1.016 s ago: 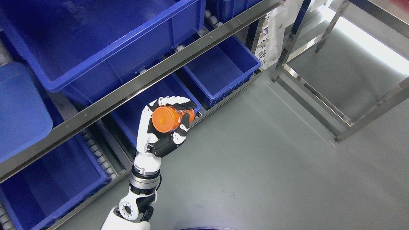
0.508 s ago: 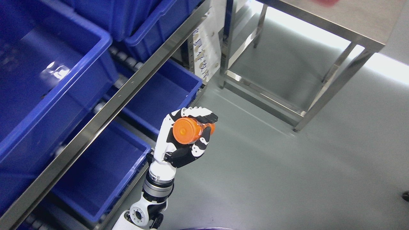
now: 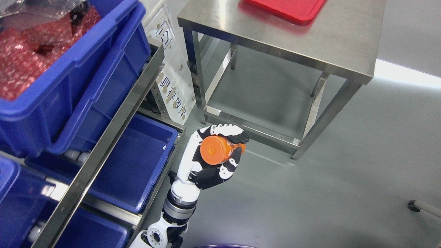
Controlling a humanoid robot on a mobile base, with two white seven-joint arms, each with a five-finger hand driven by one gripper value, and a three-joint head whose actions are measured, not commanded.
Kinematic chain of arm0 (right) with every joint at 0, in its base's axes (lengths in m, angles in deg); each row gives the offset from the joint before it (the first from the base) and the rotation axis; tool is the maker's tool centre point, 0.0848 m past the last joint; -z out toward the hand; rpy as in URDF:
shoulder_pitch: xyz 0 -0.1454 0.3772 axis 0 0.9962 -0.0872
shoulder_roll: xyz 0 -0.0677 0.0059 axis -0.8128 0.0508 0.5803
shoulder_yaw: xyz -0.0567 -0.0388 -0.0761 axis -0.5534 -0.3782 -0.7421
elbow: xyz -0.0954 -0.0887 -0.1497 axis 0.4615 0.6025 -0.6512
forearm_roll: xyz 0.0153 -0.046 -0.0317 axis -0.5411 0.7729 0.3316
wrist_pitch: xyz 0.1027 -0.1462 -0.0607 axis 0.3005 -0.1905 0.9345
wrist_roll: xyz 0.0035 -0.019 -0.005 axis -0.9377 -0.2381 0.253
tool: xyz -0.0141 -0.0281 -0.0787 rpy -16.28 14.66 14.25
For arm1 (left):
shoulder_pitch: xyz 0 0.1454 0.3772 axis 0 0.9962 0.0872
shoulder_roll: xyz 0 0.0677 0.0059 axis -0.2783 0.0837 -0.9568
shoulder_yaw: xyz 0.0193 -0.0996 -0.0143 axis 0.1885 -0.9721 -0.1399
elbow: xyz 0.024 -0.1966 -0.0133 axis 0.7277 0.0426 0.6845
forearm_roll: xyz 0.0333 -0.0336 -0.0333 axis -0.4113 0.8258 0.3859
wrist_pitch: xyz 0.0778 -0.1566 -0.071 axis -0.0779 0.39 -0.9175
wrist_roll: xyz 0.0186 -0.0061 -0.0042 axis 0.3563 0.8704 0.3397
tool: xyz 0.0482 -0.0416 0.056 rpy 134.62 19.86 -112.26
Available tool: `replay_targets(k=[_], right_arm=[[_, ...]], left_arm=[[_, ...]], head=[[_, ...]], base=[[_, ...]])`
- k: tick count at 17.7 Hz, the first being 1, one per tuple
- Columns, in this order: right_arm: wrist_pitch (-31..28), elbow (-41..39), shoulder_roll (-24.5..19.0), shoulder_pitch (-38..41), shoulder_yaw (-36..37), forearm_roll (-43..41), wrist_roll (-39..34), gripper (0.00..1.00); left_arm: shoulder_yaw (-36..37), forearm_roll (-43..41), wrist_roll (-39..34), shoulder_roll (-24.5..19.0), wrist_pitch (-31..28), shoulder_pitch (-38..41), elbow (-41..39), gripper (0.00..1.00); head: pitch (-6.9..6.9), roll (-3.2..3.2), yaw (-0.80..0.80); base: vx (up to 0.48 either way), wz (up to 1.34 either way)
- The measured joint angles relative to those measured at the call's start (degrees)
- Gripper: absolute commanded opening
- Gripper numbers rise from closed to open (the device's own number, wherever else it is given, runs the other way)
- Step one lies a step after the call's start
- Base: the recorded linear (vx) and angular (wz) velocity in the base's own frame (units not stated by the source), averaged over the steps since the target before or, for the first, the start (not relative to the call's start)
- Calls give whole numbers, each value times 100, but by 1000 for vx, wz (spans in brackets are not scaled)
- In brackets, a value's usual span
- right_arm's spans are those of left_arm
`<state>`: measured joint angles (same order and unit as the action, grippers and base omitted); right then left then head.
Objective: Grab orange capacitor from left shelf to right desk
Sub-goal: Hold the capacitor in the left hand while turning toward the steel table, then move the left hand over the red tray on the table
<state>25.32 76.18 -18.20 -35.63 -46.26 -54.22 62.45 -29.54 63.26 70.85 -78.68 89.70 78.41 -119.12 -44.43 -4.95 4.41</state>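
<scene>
I see my left hand (image 3: pixel 210 158) wrapped around the orange capacitor (image 3: pixel 217 150) above the floor, the steel worktop (image 3: pixel 330 44) at one o'clock, blue shelf bins (image 3: pixel 137 155) at nine.

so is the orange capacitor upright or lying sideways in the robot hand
Closer to upright, but tilted. The orange capacitor shows its round end face to the camera, its body running back between the left robot hand's curled fingers.

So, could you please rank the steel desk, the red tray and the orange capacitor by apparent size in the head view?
1. Stainless steel desk
2. Flat red tray, cropped by the frame
3. Orange cylindrical capacitor, held in the left hand
</scene>
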Motion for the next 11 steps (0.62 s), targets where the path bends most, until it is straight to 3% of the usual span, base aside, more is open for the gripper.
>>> replay_targets(k=[7, 11], right_arm=[[1, 0, 0, 5, 0, 0, 0, 100], [2, 0, -1, 2, -1, 0, 0, 100]], left_arm=[[416, -196, 6, 0, -5, -209, 2, 2], [571, -231, -16, 0, -434, -556, 6, 3]], head=[[0, 0, 0], [0, 0, 0]], base=[[391, -202], [333, -223]])
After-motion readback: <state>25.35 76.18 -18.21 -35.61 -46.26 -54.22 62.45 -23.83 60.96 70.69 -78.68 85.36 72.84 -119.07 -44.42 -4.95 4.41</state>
